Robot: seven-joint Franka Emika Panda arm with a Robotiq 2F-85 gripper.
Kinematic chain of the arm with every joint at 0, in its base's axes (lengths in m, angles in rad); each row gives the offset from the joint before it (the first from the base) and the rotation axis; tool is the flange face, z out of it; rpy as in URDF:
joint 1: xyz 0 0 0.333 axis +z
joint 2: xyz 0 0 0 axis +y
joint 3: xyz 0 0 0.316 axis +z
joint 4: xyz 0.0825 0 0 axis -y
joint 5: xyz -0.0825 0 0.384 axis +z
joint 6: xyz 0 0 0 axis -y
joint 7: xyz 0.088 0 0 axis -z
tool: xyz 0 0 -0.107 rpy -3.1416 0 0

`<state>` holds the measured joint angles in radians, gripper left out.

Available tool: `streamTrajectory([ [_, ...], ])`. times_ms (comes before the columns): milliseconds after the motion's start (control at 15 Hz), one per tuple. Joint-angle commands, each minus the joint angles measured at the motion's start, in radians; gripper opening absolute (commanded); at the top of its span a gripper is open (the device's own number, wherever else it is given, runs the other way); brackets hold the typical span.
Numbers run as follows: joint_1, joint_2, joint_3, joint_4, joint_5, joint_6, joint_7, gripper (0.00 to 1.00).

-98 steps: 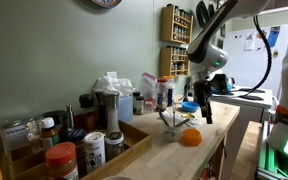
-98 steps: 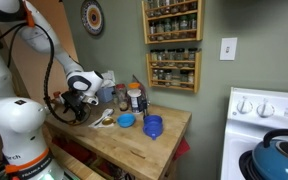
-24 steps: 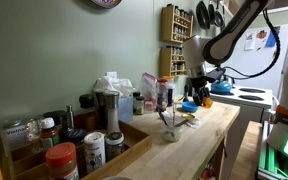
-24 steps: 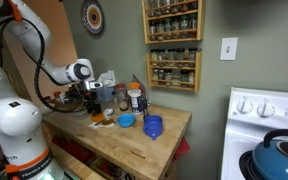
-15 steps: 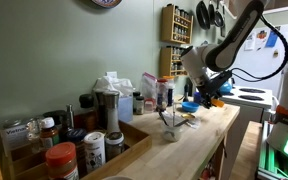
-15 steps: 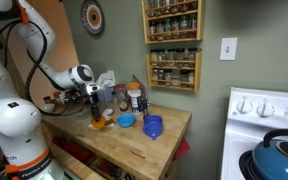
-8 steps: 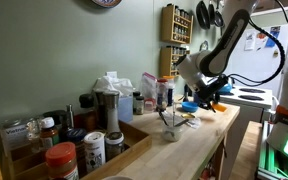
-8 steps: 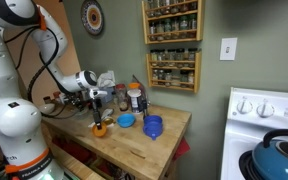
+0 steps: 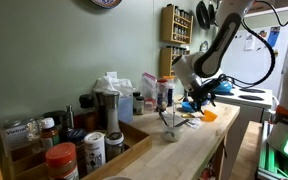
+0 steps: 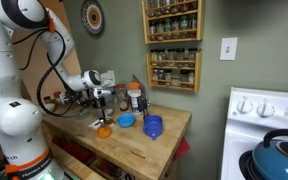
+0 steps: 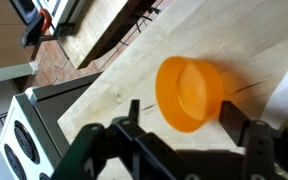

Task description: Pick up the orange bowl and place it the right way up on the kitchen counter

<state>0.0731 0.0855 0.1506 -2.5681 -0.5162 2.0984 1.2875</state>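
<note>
The orange bowl lies on the wooden kitchen counter. In the wrist view it sits between my gripper's two spread fingers, and a gap shows on the left side. I cannot tell for certain which way up it is. In both exterior views the bowl rests on the counter just below the gripper, which is open and slightly above it.
A small blue bowl and a blue cup stand close by on the counter. Jars and tins fill a wooden tray at one end. A white stove adjoins the counter. A spice rack hangs on the wall.
The gripper picked the bowl up off the counter, carried it along and lowered it. In the last half second the bowl came to rest on the wood and the fingers stand apart from it.
</note>
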Motion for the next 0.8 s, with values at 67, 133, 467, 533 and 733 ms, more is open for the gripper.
streamTrajectory([
  [67, 0.009, -0.052, -0.031, -0.033, 0.080, 0.106, -0.082, 1.00],
  [133, 0.006, -0.068, -0.034, -0.043, 0.108, 0.142, -0.108, 1.00],
  [467, 0.015, -0.348, -0.024, -0.200, 0.120, 0.237, -0.298, 1.00],
  [533, 0.016, -0.402, -0.012, -0.229, 0.112, 0.234, -0.331, 1.00],
  [733, -0.009, -0.359, 0.018, -0.179, 0.136, 0.209, -0.344, 1.00],
])
